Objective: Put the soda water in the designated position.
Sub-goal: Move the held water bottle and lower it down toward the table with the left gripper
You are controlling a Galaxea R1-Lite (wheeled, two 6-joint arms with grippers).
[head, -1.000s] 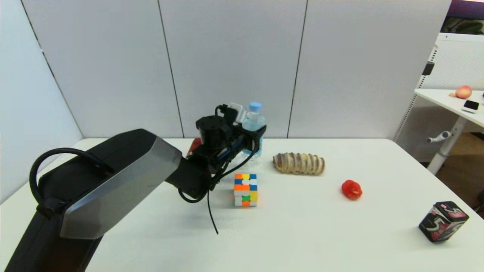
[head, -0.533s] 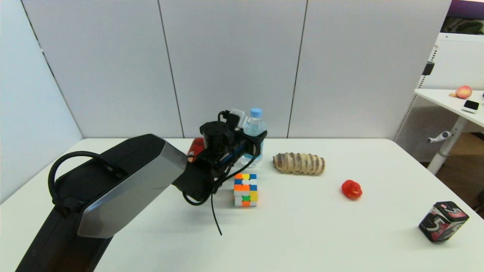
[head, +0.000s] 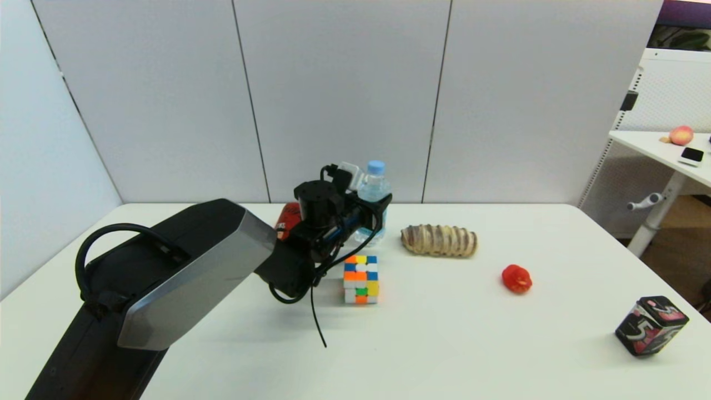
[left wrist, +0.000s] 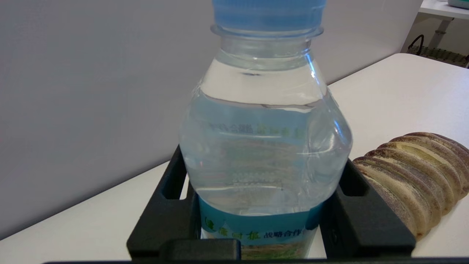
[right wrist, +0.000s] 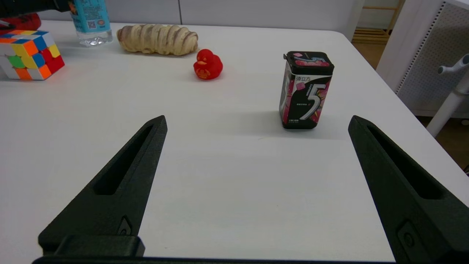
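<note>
Working from the near edge of the bench (head: 455, 344) outward, the right claw (right wrist: 256, 183) hangs low over bare surface with its 2 fingers spread wide and nothing between them; this arm appears idle. Ahead of it stands a black chewing-gum tin (right wrist: 307, 90) marked with a large 5, upright and apart from everything else. Farther in sit a red rubber duck (right wrist: 207, 65) and a Rubik's cube (head: 360, 279).

Beyond the cube, the left claw (head: 373, 214) reaches across to the far side of the bench. In the left wrist view its 2 fingers (left wrist: 165, 205) sit against both sides of the soda water (left wrist: 265, 146) at the blue label band, closed on the bottle. The bottle is upright, its light blue cap (head: 376, 166) uppermost, and the right wrist view shows its base at or very near the bench surface; whether it bears on the bench cannot be told. A ridged bread roll (head: 439, 240) lies just beside it, and a red can (head: 289, 218) shows partly behind the left wrist.

Status, as a judgement: the grasp is complete. No marked target position is visible in any view, but the bottle has already been lowered to or very near the bench, so only release appears to be outstanding.
</note>
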